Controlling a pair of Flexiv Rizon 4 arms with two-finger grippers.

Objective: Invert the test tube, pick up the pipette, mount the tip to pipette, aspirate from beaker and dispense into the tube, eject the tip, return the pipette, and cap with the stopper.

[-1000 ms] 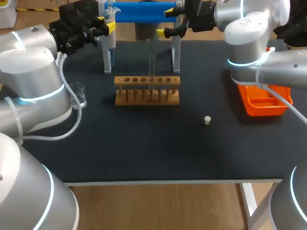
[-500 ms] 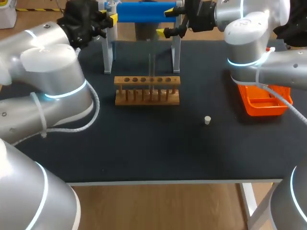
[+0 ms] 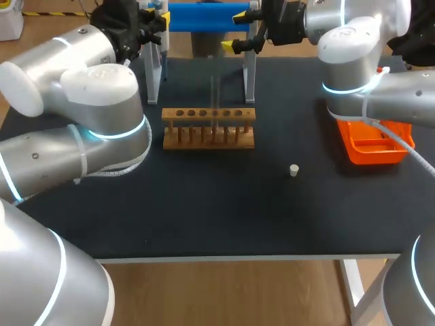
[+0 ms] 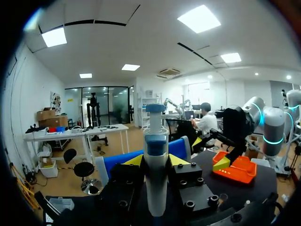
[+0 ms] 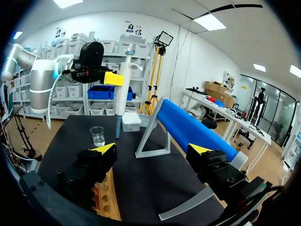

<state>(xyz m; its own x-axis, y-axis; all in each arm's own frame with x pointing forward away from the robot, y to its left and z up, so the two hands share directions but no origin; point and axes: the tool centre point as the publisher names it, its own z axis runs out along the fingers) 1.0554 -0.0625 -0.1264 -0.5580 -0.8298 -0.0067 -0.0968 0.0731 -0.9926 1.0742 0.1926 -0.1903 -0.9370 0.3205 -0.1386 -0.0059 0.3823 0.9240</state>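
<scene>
My left gripper is shut on the white and blue pipette, which stands upright between its yellow tips. In the head view the left gripper is at the far left end of the blue stand. The right wrist view shows the pipette held above the table, with the beaker on the mat under and beside it. My right gripper stands open at the stand's right end, nothing between its fingers. A clear test tube stands in the wooden rack. The white stopper lies on the mat.
An orange tray sits at the right edge under my right arm. My left arm's big elbow hangs over the table's left side and hides the beaker in the head view. The stand's white legs rise behind the rack.
My left arm has swung its elbow to the right over the table, covering the beaker, and carried the pipette a little farther away. The right arm has not moved.
</scene>
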